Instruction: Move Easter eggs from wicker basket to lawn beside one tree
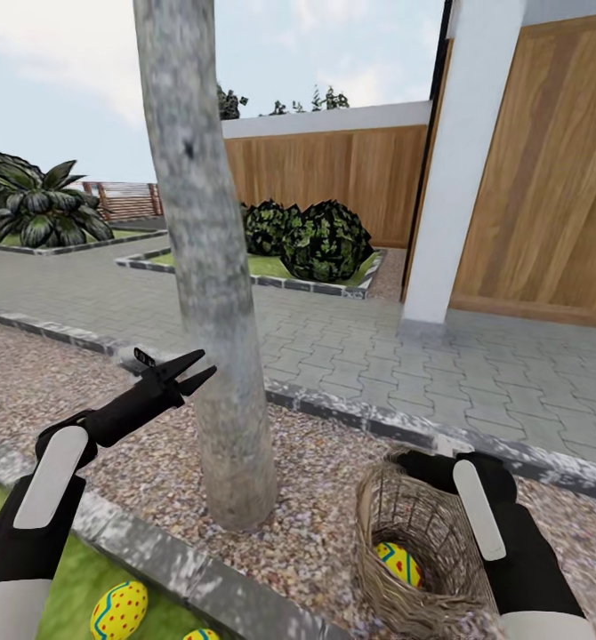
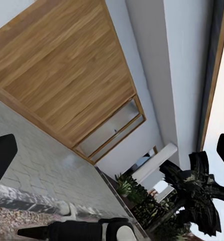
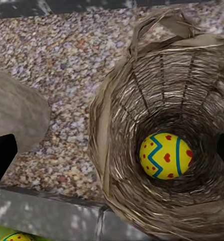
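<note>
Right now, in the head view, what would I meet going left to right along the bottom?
Left arm → egg on the grass → tree trunk → basket with one egg inside → right arm.

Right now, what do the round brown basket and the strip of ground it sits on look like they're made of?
The round brown basket looks like woven wicker: thin matte strands in an open weave, light showing between them. The ground strip looks like loose pebble gravel, speckled brown and grey. Both are simulator renders, so this goes by texture alone.

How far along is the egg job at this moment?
Two eggs already lie on the lawn near the tree. The third egg is still in the basket. The right gripper hangs open above it; the left gripper is open and empty.
</note>
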You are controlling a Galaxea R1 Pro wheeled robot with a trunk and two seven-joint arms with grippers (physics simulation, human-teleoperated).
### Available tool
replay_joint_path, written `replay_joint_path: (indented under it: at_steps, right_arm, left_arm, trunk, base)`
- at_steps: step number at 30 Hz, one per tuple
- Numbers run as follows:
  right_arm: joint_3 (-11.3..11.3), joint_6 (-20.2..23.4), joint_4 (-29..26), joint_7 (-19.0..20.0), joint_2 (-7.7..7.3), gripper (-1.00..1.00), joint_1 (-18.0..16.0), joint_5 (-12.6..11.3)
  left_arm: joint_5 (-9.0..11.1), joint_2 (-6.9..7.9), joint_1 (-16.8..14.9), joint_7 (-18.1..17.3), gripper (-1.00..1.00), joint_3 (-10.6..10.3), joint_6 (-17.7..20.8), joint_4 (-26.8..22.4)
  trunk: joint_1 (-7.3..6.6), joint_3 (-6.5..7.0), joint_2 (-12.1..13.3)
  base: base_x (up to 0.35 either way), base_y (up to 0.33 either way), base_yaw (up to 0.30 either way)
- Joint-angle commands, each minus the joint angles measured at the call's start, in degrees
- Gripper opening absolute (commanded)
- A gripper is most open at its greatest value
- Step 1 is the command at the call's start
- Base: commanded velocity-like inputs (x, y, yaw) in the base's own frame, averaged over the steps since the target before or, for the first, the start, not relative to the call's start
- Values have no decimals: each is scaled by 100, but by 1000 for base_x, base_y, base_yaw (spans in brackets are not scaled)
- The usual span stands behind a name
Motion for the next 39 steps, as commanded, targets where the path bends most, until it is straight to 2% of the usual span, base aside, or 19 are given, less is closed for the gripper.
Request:
replay_joint_path:
  at_steps: [1,10,28,39]
  right_arm:
    - [-21,15,0,-83,-3,100,-5,-61]
    - [-75,15,12,-231,-12,100,-5,-60]
    - [-25,-89,192,-184,-17,100,-5,-63]
    - [29,-77,107,-217,-10,100,-22,-24]
  left_arm:
    - [-1,-2,-4,-14,100,6,27,-1]
    - [-1,-5,-3,-14,100,5,32,-1]
    - [-1,-6,-1,-14,100,-12,36,-1]
    - [-1,-6,0,-14,100,-3,36,-1]
  trunk:
    - [-1,-5,-3]
    - [-1,-3,-3]
    - [-1,-3,-3]
    - [-1,-3,-3]
  base:
    - [0,0,-216]
    - [0,0,-166]
    - [0,0,-5]
    - [0,0,0]
